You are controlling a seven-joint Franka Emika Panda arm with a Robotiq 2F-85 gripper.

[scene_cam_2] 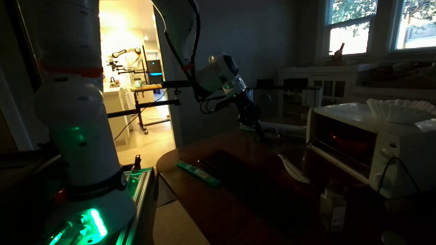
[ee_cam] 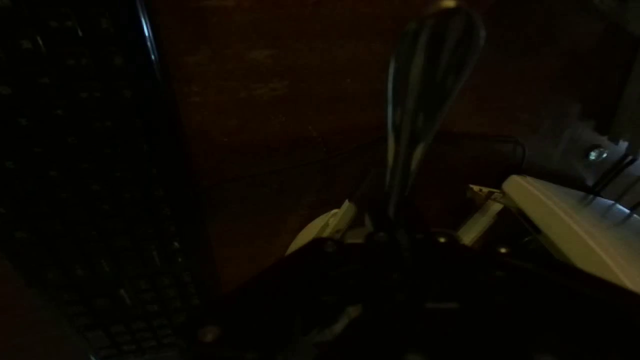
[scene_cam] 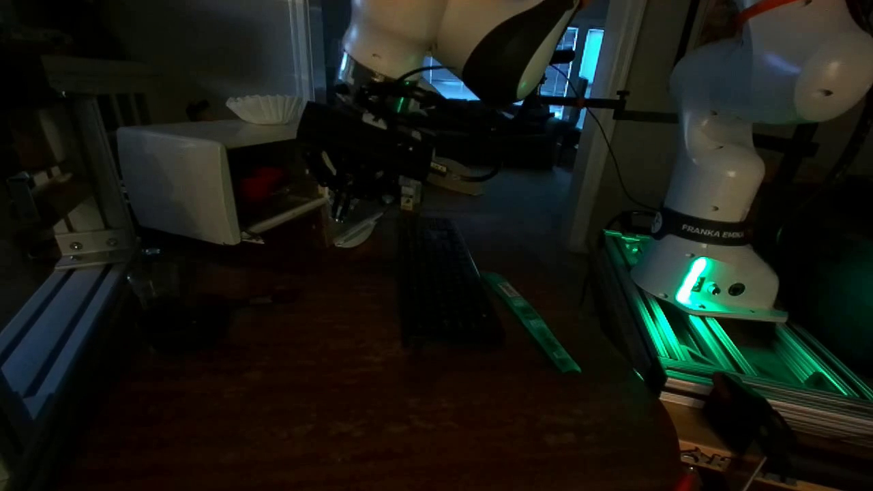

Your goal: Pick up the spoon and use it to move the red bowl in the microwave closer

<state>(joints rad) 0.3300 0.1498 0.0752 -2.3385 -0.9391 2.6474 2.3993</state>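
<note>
The white microwave (scene_cam: 181,181) stands open at the table's far left in an exterior view and at the right in an exterior view (scene_cam_2: 391,149). The red bowl (scene_cam: 260,184) sits inside its dark cavity, showing only as a dim red patch (scene_cam_2: 342,137). My gripper (ee_cam: 392,220) appears shut on a shiny spoon (ee_cam: 435,75), whose broad end points up in the wrist view; the dark fingers hide the other end. In both exterior views the gripper hangs over the table (scene_cam: 341,204) (scene_cam_2: 260,134), apart from the microwave and outside its opening.
A black keyboard (scene_cam: 447,286) and a green strip (scene_cam: 532,320) lie on the table. A pale leaf-shaped object (scene_cam_2: 293,169) lies before the microwave. A jar (scene_cam_2: 333,207) stands nearby. A white fluted bowl (scene_cam: 264,109) sits on the microwave. A clear container (scene_cam: 158,279) stands at left.
</note>
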